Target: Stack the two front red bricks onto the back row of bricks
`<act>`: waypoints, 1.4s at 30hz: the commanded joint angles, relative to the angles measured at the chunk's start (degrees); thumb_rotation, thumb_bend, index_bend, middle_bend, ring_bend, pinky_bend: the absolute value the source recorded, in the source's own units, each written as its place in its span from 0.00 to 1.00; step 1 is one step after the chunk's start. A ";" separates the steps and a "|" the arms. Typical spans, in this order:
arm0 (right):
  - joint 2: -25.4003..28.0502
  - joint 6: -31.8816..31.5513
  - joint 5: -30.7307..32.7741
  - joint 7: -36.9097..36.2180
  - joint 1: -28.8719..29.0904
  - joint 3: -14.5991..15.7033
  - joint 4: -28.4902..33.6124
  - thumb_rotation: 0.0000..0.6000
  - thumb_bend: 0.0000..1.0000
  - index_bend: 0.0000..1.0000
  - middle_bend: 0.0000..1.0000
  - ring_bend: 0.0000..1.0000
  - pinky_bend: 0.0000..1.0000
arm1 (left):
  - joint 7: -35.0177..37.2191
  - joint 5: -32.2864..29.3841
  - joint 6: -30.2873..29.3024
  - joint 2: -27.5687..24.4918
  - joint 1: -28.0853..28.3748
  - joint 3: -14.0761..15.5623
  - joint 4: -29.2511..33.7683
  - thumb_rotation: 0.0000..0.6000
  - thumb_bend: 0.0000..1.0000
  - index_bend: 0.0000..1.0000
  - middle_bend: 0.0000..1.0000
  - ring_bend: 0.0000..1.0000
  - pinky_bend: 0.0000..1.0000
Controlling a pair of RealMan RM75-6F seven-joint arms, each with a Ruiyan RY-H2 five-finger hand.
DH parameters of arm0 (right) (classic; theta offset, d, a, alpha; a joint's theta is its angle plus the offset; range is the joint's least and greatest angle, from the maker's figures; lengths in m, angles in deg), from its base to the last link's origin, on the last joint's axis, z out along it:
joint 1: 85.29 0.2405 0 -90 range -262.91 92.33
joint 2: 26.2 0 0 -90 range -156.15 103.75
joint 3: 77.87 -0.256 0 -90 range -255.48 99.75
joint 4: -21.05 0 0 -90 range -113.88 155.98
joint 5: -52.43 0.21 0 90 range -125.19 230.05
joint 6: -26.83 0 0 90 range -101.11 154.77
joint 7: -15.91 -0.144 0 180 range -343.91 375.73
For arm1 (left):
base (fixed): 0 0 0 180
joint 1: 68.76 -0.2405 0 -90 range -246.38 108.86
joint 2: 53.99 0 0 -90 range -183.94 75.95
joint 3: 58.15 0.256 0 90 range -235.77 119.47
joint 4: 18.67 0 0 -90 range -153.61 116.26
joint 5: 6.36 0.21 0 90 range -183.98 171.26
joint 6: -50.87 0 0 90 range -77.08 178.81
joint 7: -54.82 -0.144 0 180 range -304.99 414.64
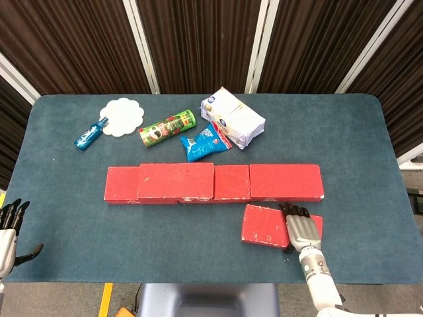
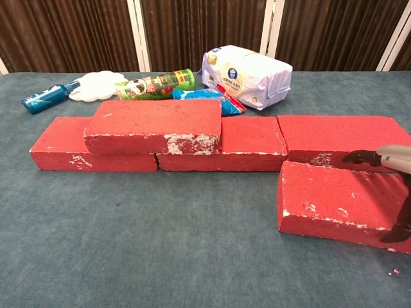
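One red brick (image 1: 266, 226) (image 2: 327, 202) lies flat on the table in front of the back row's right end. My right hand (image 1: 301, 228) (image 2: 393, 168) lies across its right part. The fingers (image 2: 359, 156) hook over the brick's far edge and the thumb (image 2: 398, 235) presses its near face. The back row (image 1: 286, 182) runs across the middle of the table. Another red brick (image 1: 175, 181) (image 2: 154, 125) is stacked on the row's left half. My left hand (image 1: 8, 228) hovers at the table's front left corner, fingers apart, holding nothing.
Behind the row lie a blue spray bottle (image 1: 91, 133), a white doily (image 1: 122, 116), a green chips can (image 1: 167, 128), a blue snack bag (image 1: 206, 142) and a white packet (image 1: 232, 118). The blue table (image 1: 79, 231) ends just below the front brick.
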 commanded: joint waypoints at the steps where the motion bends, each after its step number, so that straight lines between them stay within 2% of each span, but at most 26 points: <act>1: -0.36 -0.20 0.13 -0.45 0.36 0.21 -0.40 1.00 0.00 0.16 0.17 0.11 0.00 | -0.08 -0.03 -0.01 0.06 -0.03 -0.02 0.05 1.00 0.20 0.00 0.00 0.00 0.04; 14: -2.25 -0.96 -0.25 -1.03 2.00 1.77 -2.87 1.00 0.00 0.22 0.27 0.23 0.00 | -0.45 0.12 -0.23 0.45 -0.11 -0.14 0.26 1.00 0.20 0.00 0.00 0.00 0.04; 22: -3.94 -3.15 -4.22 -1.90 1.83 3.06 -4.14 1.00 0.03 0.27 0.33 0.31 0.00 | -0.34 -0.13 -0.41 0.39 -0.28 -0.32 0.37 1.00 0.20 0.00 0.00 0.00 0.04; 29: -2.63 -3.61 -7.24 -3.61 1.25 3.35 -1.60 1.00 0.06 0.30 0.34 0.32 0.00 | -0.23 -0.53 -0.03 0.31 -0.22 -0.40 0.44 1.00 0.20 0.00 0.00 0.00 0.04; 32: 2.04 -3.97 -11.02 -3.43 1.44 3.38 4.74 1.00 0.06 0.30 0.34 0.32 0.00 | -0.01 -0.68 0.05 0.12 -0.27 -0.43 0.51 1.00 0.20 0.00 0.00 0.00 0.04; 37: 7.63 -3.54 -10.71 0.29 4.40 0.62 8.34 1.00 0.06 0.30 0.34 0.32 0.00 | 0.40 -0.97 0.45 -0.23 -0.23 -0.45 0.73 1.00 0.20 0.00 0.00 0.00 0.04; 40: 11.08 -3.46 -7.42 3.00 7.17 -2.69 9.86 1.00 0.06 0.30 0.34 0.32 0.00 | 0.65 -1.38 0.70 -0.29 -0.19 -0.59 0.60 1.00 0.20 0.00 0.00 0.00 0.04; 42: 12.99 -3.39 -3.32 3.51 9.33 -6.26 10.27 1.00 0.06 0.30 0.34 0.31 0.00 | 0.89 -1.59 0.98 -0.29 -0.09 -0.66 0.54 1.00 0.20 0.00 0.00 0.00 0.04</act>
